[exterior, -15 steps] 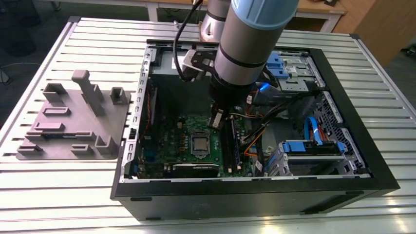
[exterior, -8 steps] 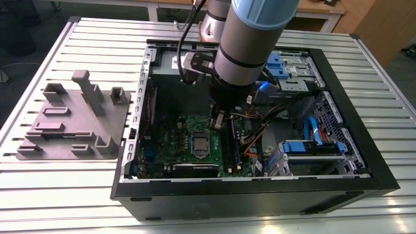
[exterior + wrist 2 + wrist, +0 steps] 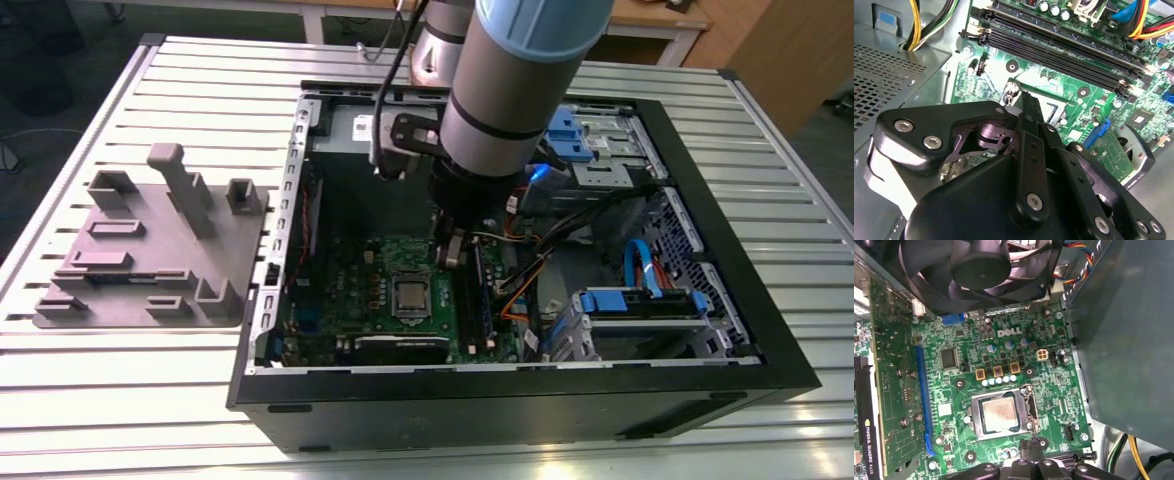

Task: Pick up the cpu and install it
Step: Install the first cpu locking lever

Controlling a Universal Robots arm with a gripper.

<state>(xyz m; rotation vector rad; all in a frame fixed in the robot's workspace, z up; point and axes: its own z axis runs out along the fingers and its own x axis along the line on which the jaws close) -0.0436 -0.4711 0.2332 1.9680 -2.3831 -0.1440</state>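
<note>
The cpu (image 3: 1000,414), a small square chip with a silvery top, lies flat inside the metal-framed socket (image 3: 1026,407) on the green motherboard (image 3: 954,390). In the exterior view the cpu (image 3: 410,294) sits near the middle of the board in the open computer case (image 3: 534,400). My gripper (image 3: 454,255) hangs inside the case just above the board, a short way from the socket. Its fingertips meet with nothing between them in the first wrist view, where the gripper (image 3: 1030,445) is just off the socket's edge. The gripper (image 3: 1029,102) covers most of the socket in the second wrist view.
A black fan (image 3: 979,265) and a grey power-supply box (image 3: 1124,340) flank the board. Memory slots (image 3: 1054,45) and a graphics card (image 3: 864,430) run along it. Bundled cables (image 3: 534,270) and blue drive cages (image 3: 641,300) fill the case's other half. A grey fixture plate (image 3: 147,250) lies on the slatted table.
</note>
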